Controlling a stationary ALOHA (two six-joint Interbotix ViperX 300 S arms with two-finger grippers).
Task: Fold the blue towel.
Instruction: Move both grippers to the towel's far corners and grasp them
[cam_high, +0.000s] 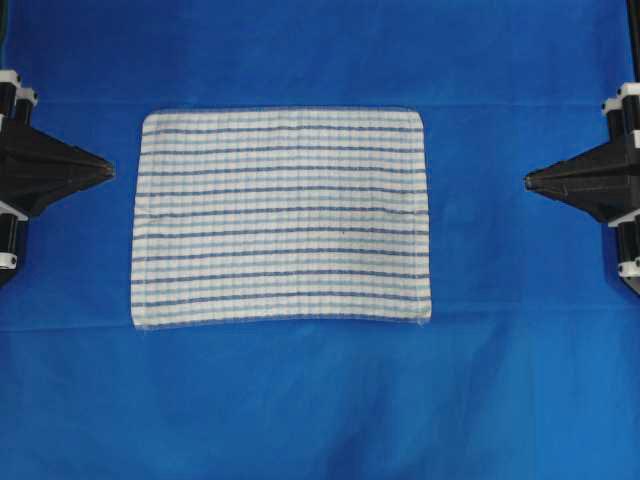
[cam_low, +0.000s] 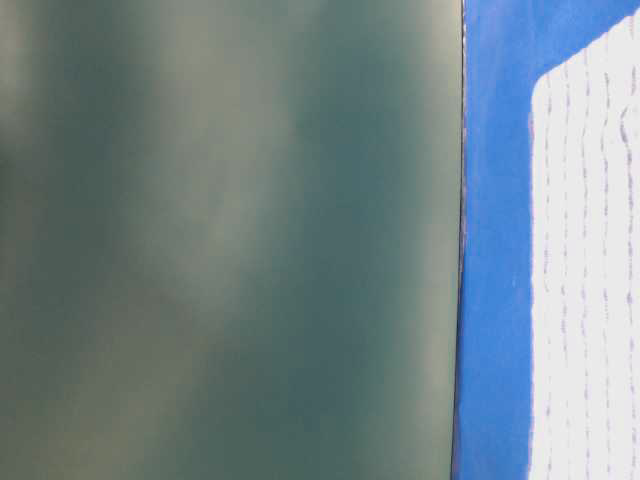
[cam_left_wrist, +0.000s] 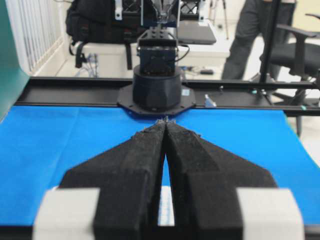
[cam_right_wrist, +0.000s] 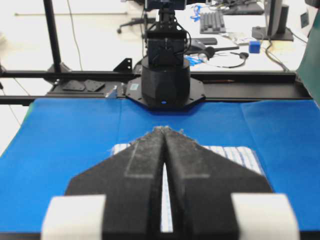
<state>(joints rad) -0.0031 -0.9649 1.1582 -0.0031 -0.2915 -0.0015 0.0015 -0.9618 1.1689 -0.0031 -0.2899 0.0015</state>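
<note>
The blue towel (cam_high: 282, 217), a white cloth with thin dark-blue and light-blue stripes, lies spread flat in the middle of the blue table covering (cam_high: 320, 400). My left gripper (cam_high: 108, 170) hovers just off the towel's left edge, shut with its tips together and nothing in it. My right gripper (cam_high: 529, 181) sits well to the right of the towel's right edge, also shut and empty. In the right wrist view the towel (cam_right_wrist: 240, 155) shows on both sides of the shut gripper (cam_right_wrist: 163, 129). In the left wrist view only a sliver of towel (cam_left_wrist: 166, 212) appears between the fingers below the gripper (cam_left_wrist: 165, 121).
A black rail (cam_left_wrist: 70, 90) and the opposite arm's base (cam_left_wrist: 157, 90) stand at the table's far side in the left wrist view. In the table-level view a blurred dark-green panel (cam_low: 230, 240) fills the left, with the towel (cam_low: 590, 280) at the right.
</note>
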